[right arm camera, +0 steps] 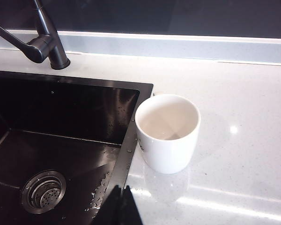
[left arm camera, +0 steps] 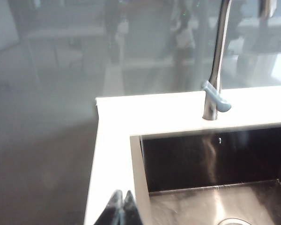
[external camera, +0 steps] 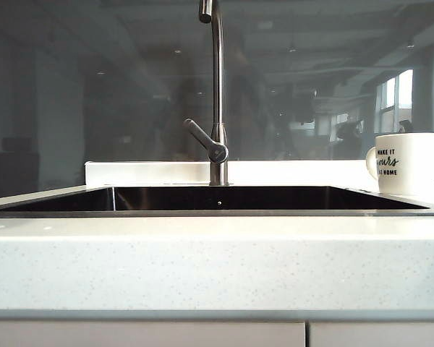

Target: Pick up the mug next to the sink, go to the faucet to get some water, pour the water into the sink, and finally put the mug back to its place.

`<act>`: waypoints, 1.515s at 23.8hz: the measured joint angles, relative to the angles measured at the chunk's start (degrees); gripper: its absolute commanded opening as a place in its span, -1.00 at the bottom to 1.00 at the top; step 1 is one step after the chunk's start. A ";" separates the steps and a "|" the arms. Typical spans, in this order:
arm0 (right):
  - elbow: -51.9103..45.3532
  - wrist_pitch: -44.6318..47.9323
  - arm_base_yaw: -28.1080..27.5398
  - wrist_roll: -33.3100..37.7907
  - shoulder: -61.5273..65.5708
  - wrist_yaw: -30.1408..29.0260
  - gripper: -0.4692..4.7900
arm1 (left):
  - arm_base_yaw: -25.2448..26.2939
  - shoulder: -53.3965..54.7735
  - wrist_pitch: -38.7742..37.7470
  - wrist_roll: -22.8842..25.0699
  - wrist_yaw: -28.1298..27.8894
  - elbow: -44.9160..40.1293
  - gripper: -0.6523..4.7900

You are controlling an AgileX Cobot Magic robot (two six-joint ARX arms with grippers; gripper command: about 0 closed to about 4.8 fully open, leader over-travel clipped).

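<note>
On the counter [external camera: 217, 260] right of the sink [external camera: 58, 201] stands the mug [external camera: 406, 163], upright, its handle turned toward the basin in the exterior view and its black lettering facing the camera. Neither arm shows from out there. From the right wrist, the right gripper [right arm camera: 118, 206] hangs over the counter just by the sink's right rim, jaws pressed together and carrying nothing, with the mug [right arm camera: 167, 132] a little farther on, close beside the rim. The mug looks empty, though a faint sheen low inside could be a film of water; hard to say. Droplets [right arm camera: 102, 187] bead the rim and the near basin wall by the drain [right arm camera: 43, 192]. Over on the far side of things, the left gripper [left arm camera: 121, 211] sits above the sink's left rim, its jaws not quite shut, with the faucet [left arm camera: 215, 70] well off to its right and no water running. Now the risks: a shut gripper driven at that mug would shove it rather than take it, and with the mug so near the edge, a nudge leftward could tip it into the basin. The wet rim may let it slide. The handle is mostly out of sight from the right wrist, so a grasp aimed there would be blind; the smooth glazed wall may slip in a pinch.
</note>
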 measured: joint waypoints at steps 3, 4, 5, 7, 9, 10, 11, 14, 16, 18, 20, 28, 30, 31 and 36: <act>0.00 0.00 0.00 0.00 0.00 0.00 -0.84 | 0.00 -5.86 5.38 -1.57 -0.13 -10.47 -0.77; 0.00 0.00 0.00 0.00 0.00 0.00 -0.84 | 0.02 -6.73 6.69 -1.88 -0.20 -12.20 -0.77; 0.00 0.00 0.00 0.00 0.00 0.00 -0.84 | 0.00 -9.14 9.79 -2.93 -0.96 -15.69 -0.77; 0.00 0.00 0.00 0.00 0.00 0.00 -0.84 | 0.02 -11.93 12.63 -4.07 -2.47 -19.89 -0.77; 0.00 0.00 0.02 0.00 0.00 0.00 -0.84 | 0.02 -15.15 13.22 -4.13 -2.49 -22.69 -0.77; 0.00 0.00 0.02 0.00 0.00 0.02 -0.84 | 0.02 -15.93 13.42 -4.13 -2.49 -23.43 -0.77; 0.00 -0.02 0.02 0.02 0.00 0.00 -0.84 | 0.02 -17.00 13.97 -4.02 -2.49 -25.29 -0.77; 0.00 0.00 0.02 0.00 0.00 0.00 -0.84 | 0.02 -16.70 14.14 -4.13 -3.56 -28.15 -0.77; 0.00 -0.02 0.02 0.02 0.00 0.00 -0.84 | 0.02 -16.70 14.47 -3.85 -3.96 -28.04 -0.77; 0.00 -0.02 0.02 0.00 0.00 0.00 -0.84 | 0.02 -16.72 14.99 -2.58 -5.16 -27.89 -0.77; 0.00 -0.02 0.02 0.00 0.00 0.00 -0.84 | 0.39 -16.72 14.97 -0.81 -5.44 -27.89 -0.77; 0.00 -0.02 0.02 0.00 0.00 0.00 -0.84 | 1.01 -16.72 16.20 -0.22 -5.64 -27.89 -0.77; 0.00 0.00 0.02 0.00 0.00 0.00 -0.84 | 1.01 -16.72 16.22 -0.22 -5.64 -27.89 -0.77; 0.00 -0.02 0.02 0.00 0.00 0.00 -0.84 | 1.01 -16.72 16.20 -0.22 -5.64 -27.89 -0.77; 0.00 0.00 0.02 0.00 0.00 0.00 -0.84 | 1.01 -16.72 15.93 -0.20 -5.64 -27.89 -0.77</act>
